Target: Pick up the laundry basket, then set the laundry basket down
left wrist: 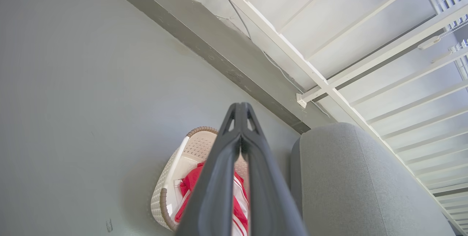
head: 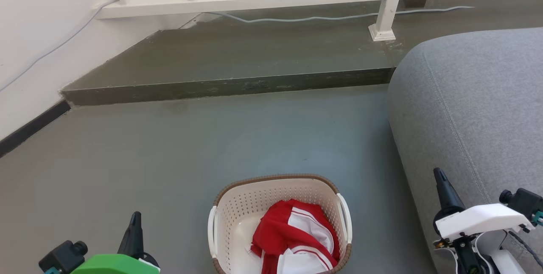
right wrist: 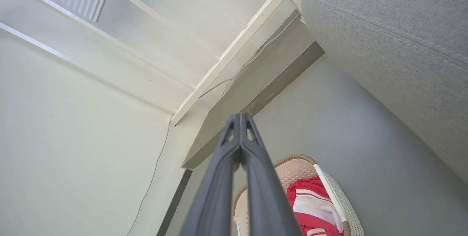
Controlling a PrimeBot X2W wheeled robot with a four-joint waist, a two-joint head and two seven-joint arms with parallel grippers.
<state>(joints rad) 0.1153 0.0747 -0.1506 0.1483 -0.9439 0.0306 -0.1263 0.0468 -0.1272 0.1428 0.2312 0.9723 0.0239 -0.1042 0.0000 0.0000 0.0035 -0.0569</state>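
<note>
head view shows you the laundry basket (head: pixel 254 199) on the grey floor (head: pixel 169 159), near centre: cream perforated walls, brown woven-look rim, white side handles, red-and-white garment (head: pixel 297 231) inside. your left gripper (head: pixel 135 216) and right gripper (head: pixel 439 176) flank it, apart, fingers pressed together, empty.
</note>
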